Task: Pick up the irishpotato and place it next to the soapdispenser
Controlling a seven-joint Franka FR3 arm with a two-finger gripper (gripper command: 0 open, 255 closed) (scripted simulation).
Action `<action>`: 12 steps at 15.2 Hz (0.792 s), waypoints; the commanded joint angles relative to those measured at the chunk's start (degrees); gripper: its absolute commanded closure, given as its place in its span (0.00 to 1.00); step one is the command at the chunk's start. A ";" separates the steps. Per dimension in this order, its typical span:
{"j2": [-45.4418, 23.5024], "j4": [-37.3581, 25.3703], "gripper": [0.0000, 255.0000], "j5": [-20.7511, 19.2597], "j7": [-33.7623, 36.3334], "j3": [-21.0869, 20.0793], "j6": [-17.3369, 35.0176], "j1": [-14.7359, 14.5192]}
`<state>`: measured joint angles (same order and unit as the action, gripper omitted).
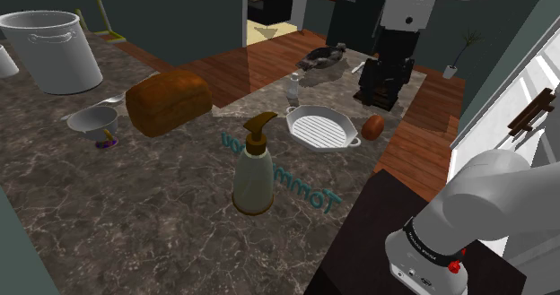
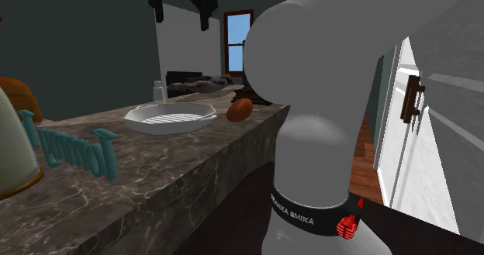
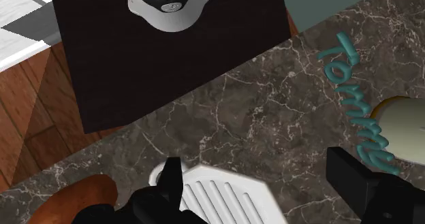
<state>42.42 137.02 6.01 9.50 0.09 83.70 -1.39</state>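
Note:
The brown potato lies on the dark marble counter, just right of a white ridged dish in the shoulder view. It is also beside the dish in the second exterior view. The cream soap dispenser with a brown pump stands nearer the counter's front, by teal raised letters. My black gripper hangs above the counter behind the potato, high over the dish. In the wrist view the gripper is open over the dish, with the potato outside one finger and the dispenser's base beyond the other.
A brown loaf, a small bowl and a large white pot stand toward the shoulder view's left. A small shaker sits behind the dish. The counter edge and my black stand lie near the potato.

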 commanded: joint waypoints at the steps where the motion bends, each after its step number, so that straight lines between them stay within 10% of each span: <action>1: 0.00 0.00 0.00 0.00 0.00 0.00 0.00 0.00; 12: -11.76 3.01 0.00 -1.88 10.77 5.13 17.80 10.59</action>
<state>31.49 139.73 4.25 19.14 4.75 99.96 8.24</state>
